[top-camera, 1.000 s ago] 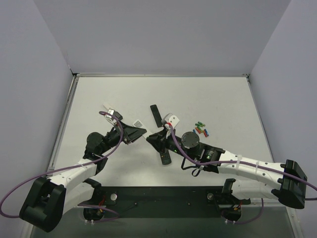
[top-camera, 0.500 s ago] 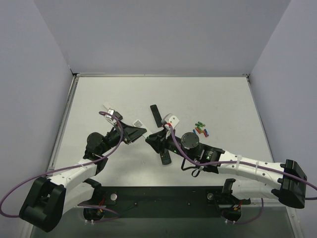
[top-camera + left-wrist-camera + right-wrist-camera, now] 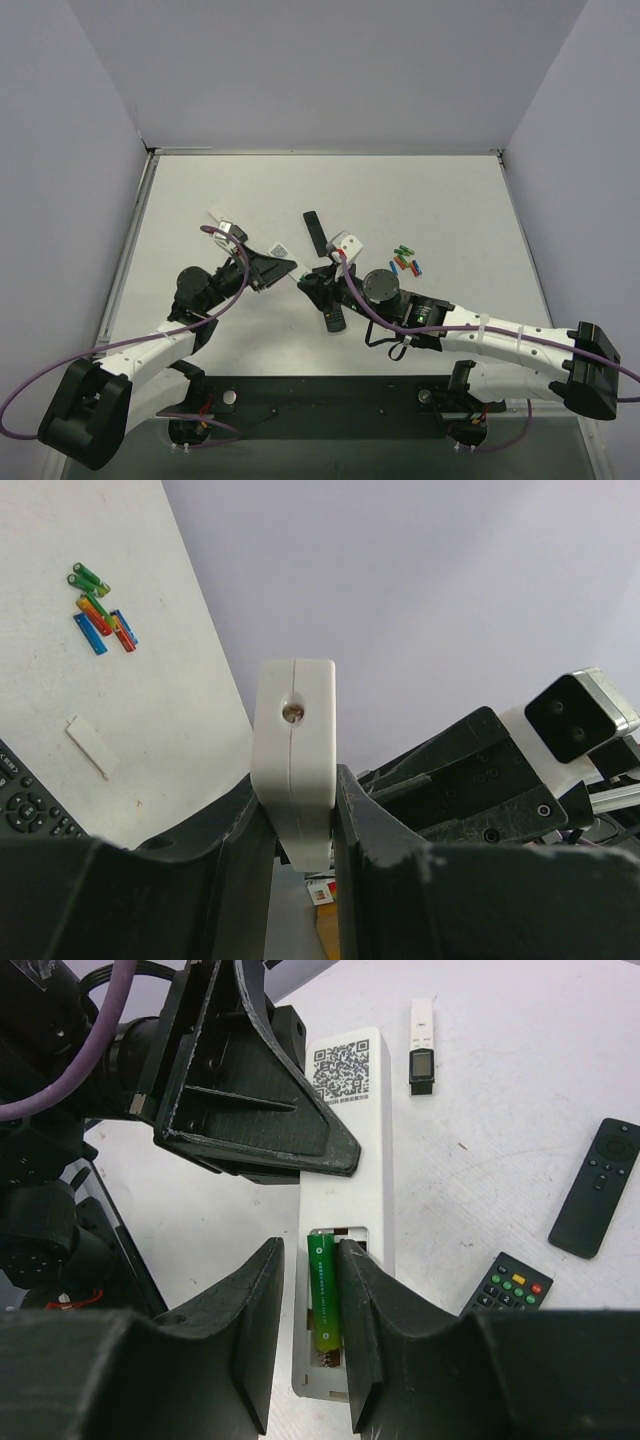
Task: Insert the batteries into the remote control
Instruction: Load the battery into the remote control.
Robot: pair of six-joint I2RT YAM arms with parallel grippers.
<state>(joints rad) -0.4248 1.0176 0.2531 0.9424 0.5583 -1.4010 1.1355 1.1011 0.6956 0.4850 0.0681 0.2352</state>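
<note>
Insertion looks close as the right gripper (image 3: pixel 312 1285), barely shifted over the past second, has its fingers parted around a green cylindrical battery (image 3: pixel 323 1305) in the open bay of the slim white plastic remote control (image 3: pixel 347 1165), which the left gripper (image 3: pixel 297 790) clamps between centre and near edge of the bench (image 3: pixel 430 190).

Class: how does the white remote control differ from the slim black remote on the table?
The white remote control is clamped in the left gripper, back showing, bay open; the slim black remote lies free on the table, buttons showing. The white one has a green battery in its bay; the black one has none. Both are slim rectangles.
</note>
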